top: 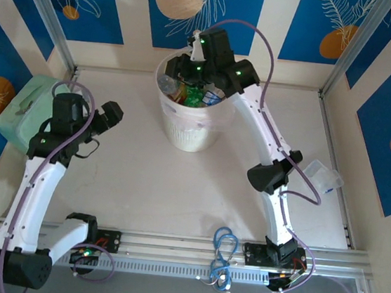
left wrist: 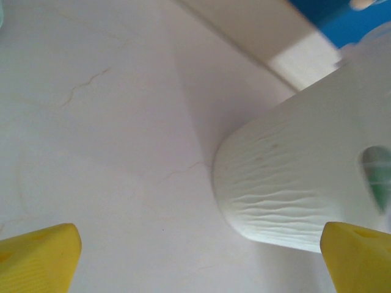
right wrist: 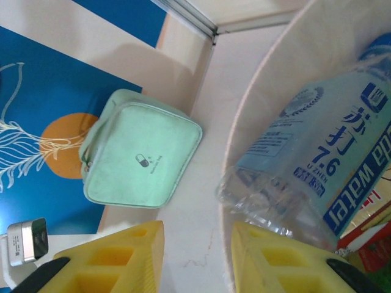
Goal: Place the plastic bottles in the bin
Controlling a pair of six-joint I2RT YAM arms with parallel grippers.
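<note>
Right hand [right wrist: 197, 231] part shut above bin [right wrist: 263, 85] of bottles [right wrist: 324, 152]; left hand [left wrist: 200, 235] spread.

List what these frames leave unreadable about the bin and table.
- Top view: right end effector blocks the cream-white round plastic bin; bottle count hidden.
- Right wrist view: clear blue-labelled plastic bottle cut off by the right edge.
- Left wrist view: bin's rim blurred, cut off.
- Top view: clear object by right wall too small to identify.
</note>
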